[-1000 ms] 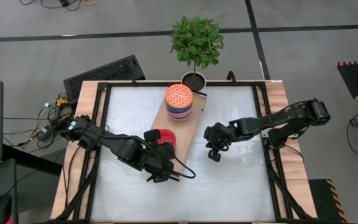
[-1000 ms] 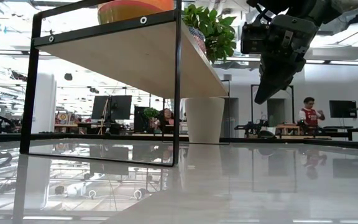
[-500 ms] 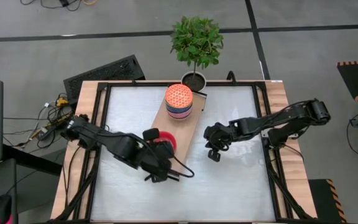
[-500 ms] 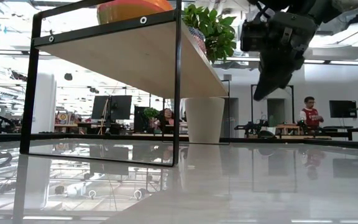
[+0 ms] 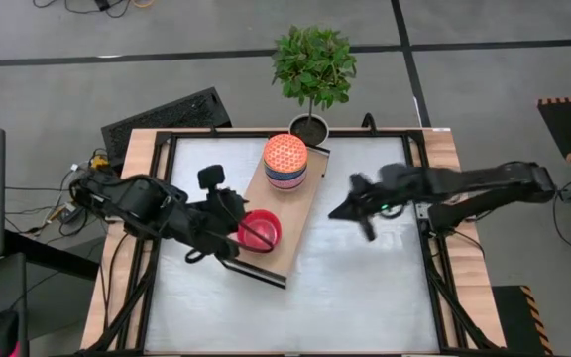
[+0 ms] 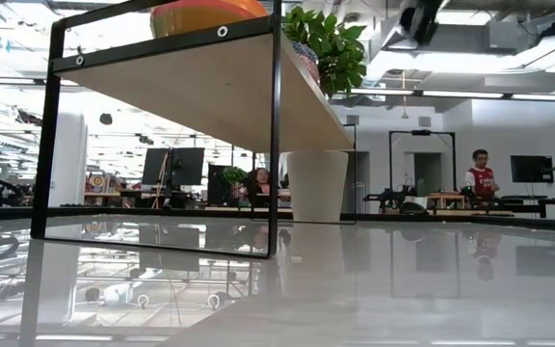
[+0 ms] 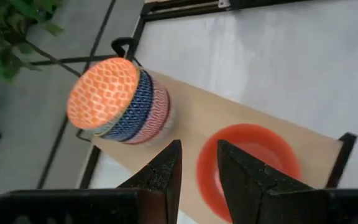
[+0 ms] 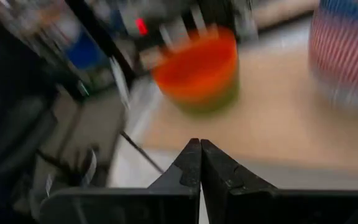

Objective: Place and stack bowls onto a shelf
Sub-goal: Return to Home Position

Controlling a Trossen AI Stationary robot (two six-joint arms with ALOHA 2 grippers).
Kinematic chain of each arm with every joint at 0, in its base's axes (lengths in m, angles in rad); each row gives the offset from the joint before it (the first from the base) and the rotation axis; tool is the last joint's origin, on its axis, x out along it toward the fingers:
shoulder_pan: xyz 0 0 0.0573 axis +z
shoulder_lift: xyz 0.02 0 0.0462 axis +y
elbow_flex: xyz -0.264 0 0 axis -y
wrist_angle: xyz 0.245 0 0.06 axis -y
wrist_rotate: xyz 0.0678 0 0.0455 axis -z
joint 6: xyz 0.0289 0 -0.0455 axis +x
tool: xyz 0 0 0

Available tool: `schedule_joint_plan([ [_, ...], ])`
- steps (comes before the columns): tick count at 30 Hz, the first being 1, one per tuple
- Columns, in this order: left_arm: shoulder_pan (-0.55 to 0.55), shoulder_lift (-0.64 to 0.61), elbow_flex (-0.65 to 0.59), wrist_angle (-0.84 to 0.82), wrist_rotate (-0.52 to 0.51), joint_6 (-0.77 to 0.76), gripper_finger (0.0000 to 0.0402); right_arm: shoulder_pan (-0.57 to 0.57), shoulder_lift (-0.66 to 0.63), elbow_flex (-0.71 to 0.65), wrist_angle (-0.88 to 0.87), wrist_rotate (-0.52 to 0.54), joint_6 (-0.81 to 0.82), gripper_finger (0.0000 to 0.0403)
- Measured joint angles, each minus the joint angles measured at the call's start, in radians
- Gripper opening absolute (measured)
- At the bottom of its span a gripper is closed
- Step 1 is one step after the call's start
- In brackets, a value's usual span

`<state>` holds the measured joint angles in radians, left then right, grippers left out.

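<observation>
While red bowl lies beyond left jaws — narrowly parted | right jaws closed

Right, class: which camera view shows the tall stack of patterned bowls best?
The left wrist view: the stack of bowls shows both its orange-patterned top and its layered sides. The high view gives mainly the top bowl from above; the right wrist view only one striped side; the low view hardly any.
</observation>
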<state>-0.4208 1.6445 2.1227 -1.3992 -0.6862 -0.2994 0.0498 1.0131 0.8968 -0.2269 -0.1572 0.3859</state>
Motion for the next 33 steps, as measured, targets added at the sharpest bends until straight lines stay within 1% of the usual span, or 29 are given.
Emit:
schedule_joint_plan([
  [2, 0.002, -0.004, 0.000, -0.002, -0.001, 0.042, 0.0088, -0.001, -0.078, 0.026, 0.006, 0.002, -0.024, 0.0025],
  [4, 0.002, -0.004, 0.000, -0.007, -0.004, 0.100, 0.0088, -0.010, -0.148, 0.045, -0.003, 0.014, -0.136, 0.0025],
  [6, 0.001, -0.004, 0.000, -0.006, 0.003, 0.116, 0.0088, -0.022, -0.219, 0.058, -0.048, 0.017, -0.216, 0.0025],
  [8, 0.011, -0.004, 0.000, 0.007, 0.004, 0.100, 0.0088, -0.026, -0.287, 0.060, -0.100, 0.022, -0.217, 0.0025],
  [10, 0.031, -0.005, 0.000, 0.023, 0.013, 0.052, 0.0088, -0.026, -0.345, 0.059, -0.115, 0.022, -0.230, 0.0028],
  [13, 0.041, -0.028, -0.001, 0.070, 0.062, 0.038, 0.0088, -0.034, -0.415, 0.037, -0.134, -0.001, -0.226, 0.0037],
  [15, 0.038, -0.056, -0.002, 0.134, 0.074, 0.048, 0.0088, -0.039, -0.459, 0.013, -0.162, -0.002, -0.192, 0.0042],
  [18, 0.034, -0.122, -0.065, 0.292, 0.103, 0.091, 0.0088, -0.040, -0.505, -0.033, -0.168, -0.001, -0.128, 0.0044],
  [21, 0.035, -0.211, -0.189, 0.475, 0.137, 0.115, 0.0088, -0.039, -0.556, -0.097, -0.117, -0.003, -0.083, 0.0044],
  [24, 0.046, -0.328, -0.376, 0.655, 0.159, 0.088, 0.0088, -0.040, -0.594, -0.156, -0.045, -0.003, -0.059, 0.0044],
  [26, 0.058, -0.421, -0.529, 0.783, 0.178, 0.040, 0.0088, -0.046, -0.609, -0.188, -0.006, -0.003, -0.042, 0.0044],
  [28, 0.072, -0.514, -0.693, 0.945, 0.204, 0.018, 0.0088, -0.048, -0.627, -0.213, 0.034, -0.003, -0.024, 0.0044],
  [30, 0.081, -0.610, -0.858, 1.104, 0.223, 0.007, 0.0088, -0.048, -0.641, -0.222, 0.032, -0.003, -0.019, 0.0044],
  [33, 0.090, -0.747, -1.081, 1.264, 0.233, -0.035, 0.0088, -0.048, -0.655, -0.236, 0.036, -0.003, -0.021, 0.0044],
])
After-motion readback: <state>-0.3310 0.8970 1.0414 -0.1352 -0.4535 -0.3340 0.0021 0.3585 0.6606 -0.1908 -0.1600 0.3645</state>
